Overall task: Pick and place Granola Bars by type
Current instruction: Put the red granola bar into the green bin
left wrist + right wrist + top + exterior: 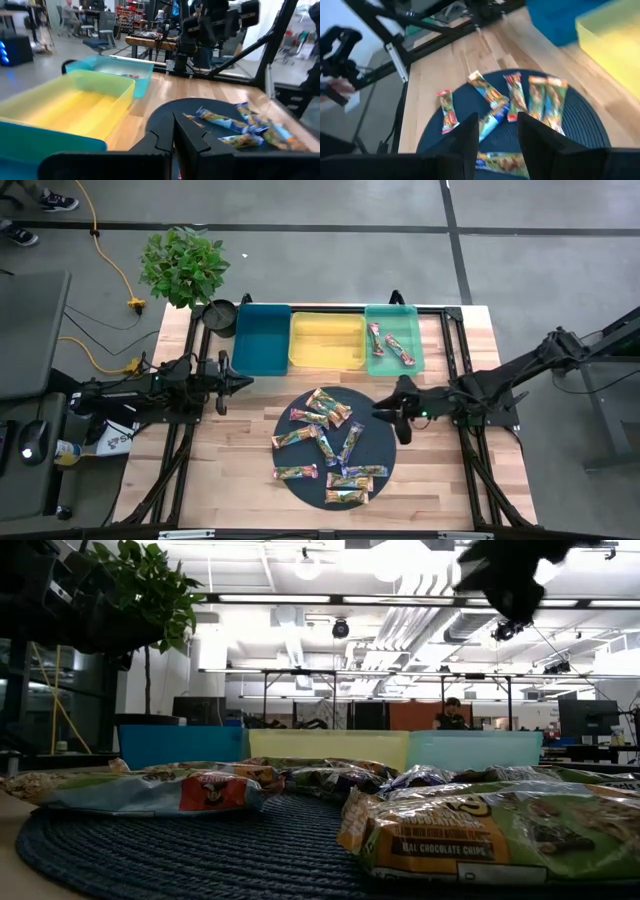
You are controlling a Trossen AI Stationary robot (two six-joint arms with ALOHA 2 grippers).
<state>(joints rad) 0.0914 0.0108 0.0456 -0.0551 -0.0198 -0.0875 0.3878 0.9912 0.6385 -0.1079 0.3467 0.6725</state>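
Observation:
Several granola bars (330, 442) in blue, tan-gold and red-pink wrappers lie flat and scattered on a dark round woven mat (300, 490); they also show in the low view (480, 830) and in both wrist views (235, 127) (515, 97). Two more bars (392, 345) lie in the green bin (372, 365). My right gripper (378, 412) (497, 127) hangs open above the mat's right edge, touching nothing. My left gripper (243, 383) (174, 122) is shut and waits left of the mat, near the teal bin (262, 338).
Teal, yellow (327, 340) and green bins stand side by side along the far edge of the table. A potted plant (185, 265) sits at the far left corner. Black frame rails run along both table sides. Bare wood shows left and right of the mat.

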